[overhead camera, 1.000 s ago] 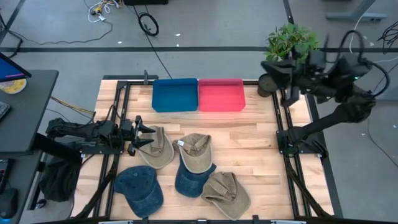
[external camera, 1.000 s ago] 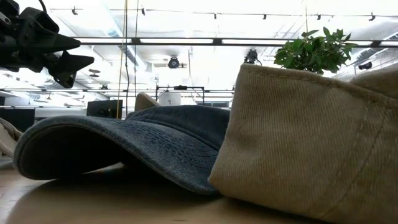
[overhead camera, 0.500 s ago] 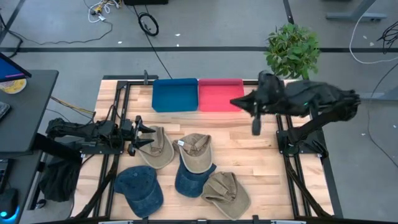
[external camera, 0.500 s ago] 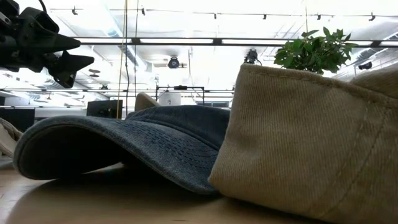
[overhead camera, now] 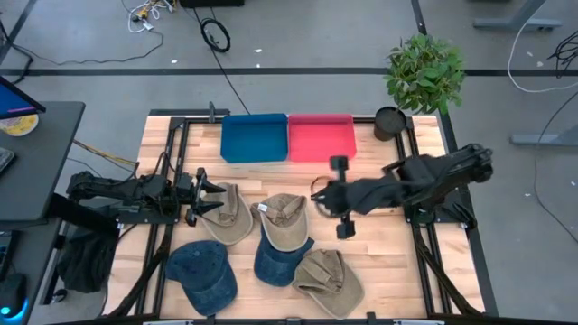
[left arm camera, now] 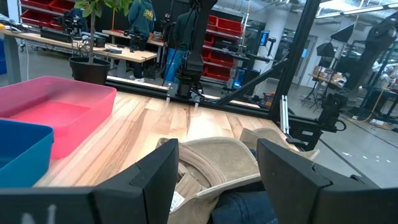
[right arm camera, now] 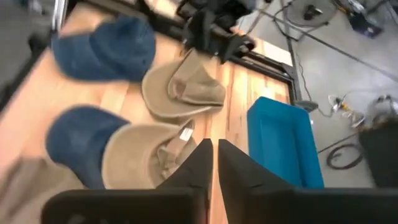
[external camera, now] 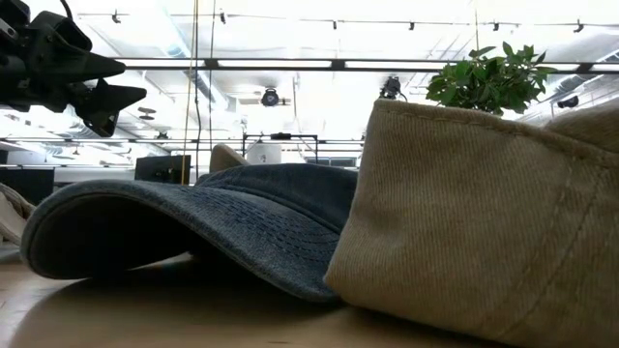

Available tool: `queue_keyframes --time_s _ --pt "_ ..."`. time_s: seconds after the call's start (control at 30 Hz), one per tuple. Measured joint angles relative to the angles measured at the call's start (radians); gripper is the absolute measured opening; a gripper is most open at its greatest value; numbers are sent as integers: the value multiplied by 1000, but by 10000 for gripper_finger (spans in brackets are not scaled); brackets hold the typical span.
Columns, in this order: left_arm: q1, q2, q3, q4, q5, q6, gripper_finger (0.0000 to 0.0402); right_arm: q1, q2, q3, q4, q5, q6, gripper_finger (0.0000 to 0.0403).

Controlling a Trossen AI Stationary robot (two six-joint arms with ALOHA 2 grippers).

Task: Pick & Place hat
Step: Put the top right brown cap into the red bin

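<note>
Several caps lie on the wooden table. One tan cap [overhead camera: 228,217] sits just in front of my open left gripper [overhead camera: 208,200], whose fingers stand apart from it. A second tan cap [overhead camera: 285,219] rests on a blue denim cap [overhead camera: 278,260]. Another blue cap [overhead camera: 204,271] and a third tan cap [overhead camera: 328,281] lie near the table's near edge. My right gripper [overhead camera: 317,195] hovers shut above the table's middle, to the right of the stacked tan cap [right arm camera: 146,155]. The left wrist view looks past open fingers at the stacked tan cap [left arm camera: 214,163].
A blue bin [overhead camera: 254,137] and a pink bin [overhead camera: 321,137] stand side by side at the far edge. A potted plant [overhead camera: 423,68] sits at the far right corner. Bare wood [overhead camera: 379,244] lies right of the caps. Black frame rails run along both sides.
My right arm has swung from the far right corner beside the plant out over the table's middle, toward the caps, with its gripper turning to point toward the left. The left arm and the caps have kept still.
</note>
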Motion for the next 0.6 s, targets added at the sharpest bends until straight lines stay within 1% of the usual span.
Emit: queue_keyframes --time_s 0.13,0.3,0.47,0.53,0.6 --pt "0 0 0 0 0 0 220 0 63 0 -9 1 -110 57" --pt "0 0 0 0 0 0 220 0 151 0 -67 0 -199 101" --pt "0 0 0 0 0 0 220 -5 218 0 -67 -2 -260 162" --pt "0 0 0 0 0 0 220 -8 249 0 -73 -17 -318 188" --pt "0 0 0 0 0 0 220 -14 280 0 -78 -58 -395 211"
